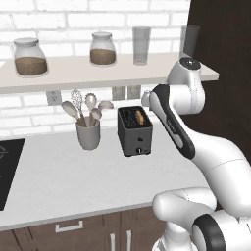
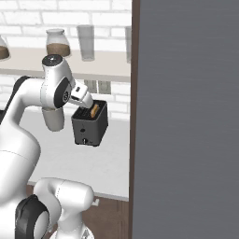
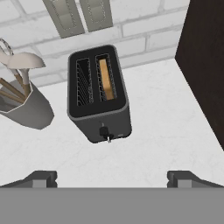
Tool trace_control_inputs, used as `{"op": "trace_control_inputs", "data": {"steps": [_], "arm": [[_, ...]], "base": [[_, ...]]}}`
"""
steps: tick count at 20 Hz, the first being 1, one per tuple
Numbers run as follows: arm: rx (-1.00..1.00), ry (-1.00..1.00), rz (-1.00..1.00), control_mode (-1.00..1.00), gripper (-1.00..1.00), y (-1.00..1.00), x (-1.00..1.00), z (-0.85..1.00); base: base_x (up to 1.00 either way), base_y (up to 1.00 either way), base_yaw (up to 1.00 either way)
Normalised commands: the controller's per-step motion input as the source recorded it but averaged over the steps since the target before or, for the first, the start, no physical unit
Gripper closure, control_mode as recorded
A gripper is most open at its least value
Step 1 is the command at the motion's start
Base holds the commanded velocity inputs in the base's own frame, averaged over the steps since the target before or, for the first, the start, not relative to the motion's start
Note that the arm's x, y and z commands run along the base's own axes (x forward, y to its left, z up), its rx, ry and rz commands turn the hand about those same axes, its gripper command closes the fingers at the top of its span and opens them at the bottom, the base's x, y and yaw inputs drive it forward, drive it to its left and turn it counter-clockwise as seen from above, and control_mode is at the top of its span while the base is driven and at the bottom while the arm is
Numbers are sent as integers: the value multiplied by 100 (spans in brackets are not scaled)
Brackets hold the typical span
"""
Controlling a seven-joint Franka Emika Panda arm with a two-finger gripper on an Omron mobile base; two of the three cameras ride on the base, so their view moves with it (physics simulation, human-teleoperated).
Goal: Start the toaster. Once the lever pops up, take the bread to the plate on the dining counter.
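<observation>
The dark grey toaster [image 1: 135,131] [image 2: 90,124] [image 3: 98,92] stands on the light grey worktop near the brick wall, its small knob [image 3: 104,131] low on the narrow front face. The bread [image 3: 106,78] [image 1: 140,116] [image 2: 95,110] sits down in the right slot, showing only its golden top edge. My gripper [image 3: 111,179] hovers above and in front of the toaster, open, with nothing between its fingertips [image 3: 43,178]. In the left base view the hand is behind the white forearm [image 1: 169,120]. The plate and the dining counter are out of view.
A grey utensil crock [image 1: 88,133] [image 3: 27,107] with spoons and a whisk stands left of the toaster. A tall dark cabinet wall [image 2: 186,116] [image 3: 205,61] rises close on the right. A shelf [image 1: 98,73] with jars hangs above; a cooktop [image 1: 7,169] lies far left.
</observation>
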Motion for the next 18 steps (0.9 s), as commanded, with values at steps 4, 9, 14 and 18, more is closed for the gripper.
{"op": "trace_control_inputs", "data": {"steps": [4, 9, 14, 18], "arm": [[0, 0, 0, -100, -100, 0, 0, 0], [0, 0, 0, -100, -100, 0, 0, 0], [0, 0, 0, -100, -100, 0, 0, 0], [0, 0, 0, -100, -100, 0, 0, 0]], "base": [[0, 0, 0], [0, 0, 0], [0, 0, 0], [0, 0, 0]]}}
